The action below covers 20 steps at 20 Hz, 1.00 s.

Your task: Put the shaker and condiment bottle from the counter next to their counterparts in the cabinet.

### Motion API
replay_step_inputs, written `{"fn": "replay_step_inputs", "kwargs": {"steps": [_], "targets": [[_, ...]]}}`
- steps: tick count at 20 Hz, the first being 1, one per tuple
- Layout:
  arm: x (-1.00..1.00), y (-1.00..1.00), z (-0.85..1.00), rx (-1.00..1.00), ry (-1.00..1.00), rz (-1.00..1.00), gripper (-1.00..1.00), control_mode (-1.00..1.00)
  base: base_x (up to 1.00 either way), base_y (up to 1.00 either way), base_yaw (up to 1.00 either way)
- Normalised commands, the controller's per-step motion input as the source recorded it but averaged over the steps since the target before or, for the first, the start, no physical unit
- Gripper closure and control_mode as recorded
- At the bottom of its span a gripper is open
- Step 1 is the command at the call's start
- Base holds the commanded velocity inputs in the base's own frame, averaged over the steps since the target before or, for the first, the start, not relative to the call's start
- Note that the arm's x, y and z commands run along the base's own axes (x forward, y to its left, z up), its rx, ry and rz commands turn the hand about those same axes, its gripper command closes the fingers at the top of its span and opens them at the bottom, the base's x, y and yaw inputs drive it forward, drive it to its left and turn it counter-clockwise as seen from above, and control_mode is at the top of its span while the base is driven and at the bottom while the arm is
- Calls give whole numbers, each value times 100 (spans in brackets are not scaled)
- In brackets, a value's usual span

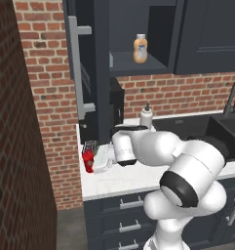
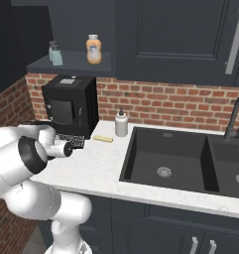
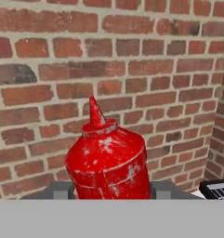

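The bright red condiment bottle (image 3: 108, 160) stands upright between my two fingers (image 3: 61, 189), which press its sides; my gripper (image 3: 112, 191) is shut on it. In the left base view the condiment bottle (image 1: 88, 160) is at the far left end of the white marbled counter (image 1: 128, 179), near the brick wall, with my gripper (image 1: 95, 159) reaching it from the right. The cabinet (image 1: 102, 44) is open, its door (image 1: 81, 63) swung out. On its shelf (image 2: 71, 63) an orange-tan bottle (image 2: 93, 49) stands with a small pale grey-blue shaker (image 2: 55, 53) to its left. The counter's own shaker is already on the shelf, next to the other shaker.
A black coffee machine (image 2: 69, 106) stands against the back wall under the shelf. A white pump bottle (image 2: 121, 123) and a yellow sponge (image 2: 103, 138) sit beside the dark sink (image 2: 165, 158) with its faucet (image 2: 234, 119). A brick side wall (image 1: 21, 146) closes off the left.
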Motion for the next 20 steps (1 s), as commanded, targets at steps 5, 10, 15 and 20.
{"fn": "replay_step_inputs", "kwargs": {"steps": [5,10,15,20], "targets": [[1,-63,68,10,29,-37,100,-100,0,0,0],[-28,-67,68,1,21,-35,100,-100,0,0,0],[-37,-42,73,0,17,-32,100,-100,0,0,0],[-32,-42,66,0,10,-35,100,-100,0,0,0]]}}
